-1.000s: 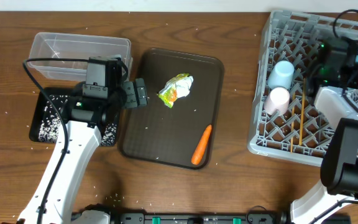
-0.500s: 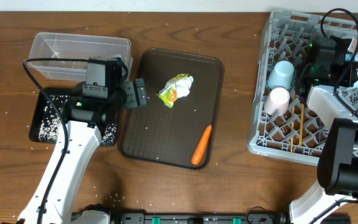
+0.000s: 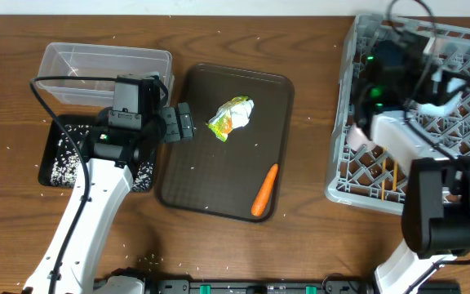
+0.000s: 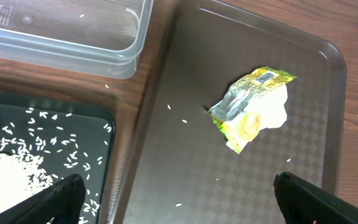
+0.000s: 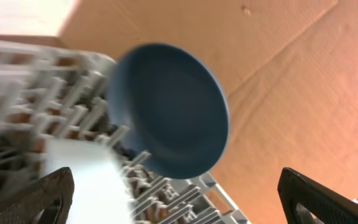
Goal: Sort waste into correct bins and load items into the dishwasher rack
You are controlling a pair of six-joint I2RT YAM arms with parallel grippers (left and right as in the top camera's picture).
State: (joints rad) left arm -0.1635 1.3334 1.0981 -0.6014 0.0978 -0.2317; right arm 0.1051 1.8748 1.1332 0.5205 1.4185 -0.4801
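The crumpled wrapper and the orange carrot lie on the brown serving tray. My left gripper hovers open over that tray's left edge, short of the wrapper, holding nothing. Behind it are the clear tub and the black tray strewn with rice. My right arm is blurred over the grey dishwasher rack and hides the cups. My right gripper is open and empty. The blue plate stands on edge in the rack beside a blurred white bowl. Chopsticks lie in the rack.
The brown serving tray sits between the bins and the rack. Rice grains are scattered on the wooden table and on the serving tray. A cable loops from the left arm over the black tray. Brown cardboard lies beyond the rack.
The right gripper has opened, and its arm has swung left across the rack, now covering the cups. The left arm, wrapper and carrot have not moved.
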